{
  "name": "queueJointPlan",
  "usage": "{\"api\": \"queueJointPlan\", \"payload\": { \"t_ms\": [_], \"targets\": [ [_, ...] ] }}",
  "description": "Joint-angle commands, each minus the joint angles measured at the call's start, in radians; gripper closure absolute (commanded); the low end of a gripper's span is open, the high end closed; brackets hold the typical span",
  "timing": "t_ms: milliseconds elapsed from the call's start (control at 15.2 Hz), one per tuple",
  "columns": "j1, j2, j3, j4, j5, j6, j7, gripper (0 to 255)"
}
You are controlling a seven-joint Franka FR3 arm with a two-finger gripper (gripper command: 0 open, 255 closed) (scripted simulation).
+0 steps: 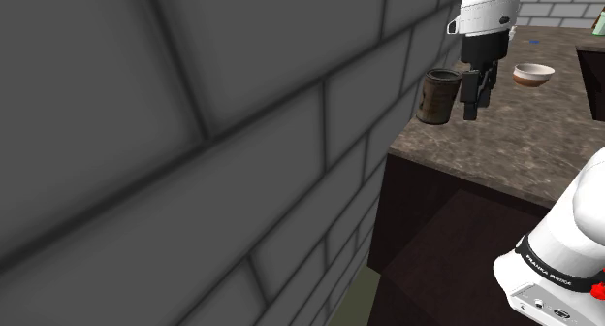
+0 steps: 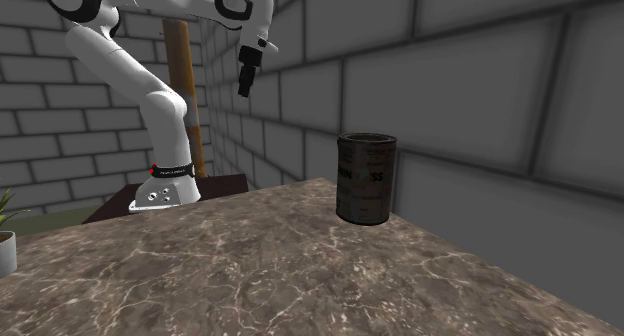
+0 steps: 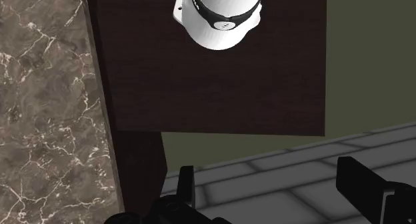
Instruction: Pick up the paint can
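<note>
Noted first a grey brick wall [image 1: 194, 130], running along the counter's far side and shutting off any approach from behind. Found next a brown marbled counter [image 2: 250, 274], broad and mostly bare, serving as the work surface. Saw beside it the dark stand [image 3: 220, 89], set just off the counter's edge, probably to keep most of the top within reach. Traced the white arm [image 2: 135, 74] up from its base on that stand, folded high rather than stretched out over the marble.

Spotted the paint can [image 2: 366, 177], dark and worn, standing upright on the counter close to the edge by the wall, at a corner in the shoulder view. Placed the black gripper [image 2: 247, 81] well apart from the can in the second exterior view, raised high and pointing down; took the seeming closeness in the shoulder view for a trick of the sight line. Looked in the wrist view past the fingers [image 3: 360, 183] onto the stand, the arm's base and an olive floor [image 3: 367, 76], not onto the can. Picked out a small pale bowl [image 1: 533, 75] farther along the counter, well apart from the can and so unlikely to hinder.

Read the fingers as spread wide with nothing between them, presumably readied to pass around the can's body. Judged the reach barely begun: needed to carry the hand across to the corner, then lower it squarely, minding the wall just behind.
</note>
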Motion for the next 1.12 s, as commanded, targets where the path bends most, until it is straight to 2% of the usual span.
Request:
{"api": "queueJointPlan", "payload": {
  "t_ms": [0, 528, 1056],
  "targets": [
    [0.000, 0.000, 0.000, 0.000, 0.000, 0.000, 0.000, 0],
    [-0.050, 0.186, -0.130, 0.070, -0.113, 0.163, -0.144, 0],
    [-0.082, 0.415, -0.250, 0.211, -0.154, 0.305, -0.284, 0]
  ]
}}
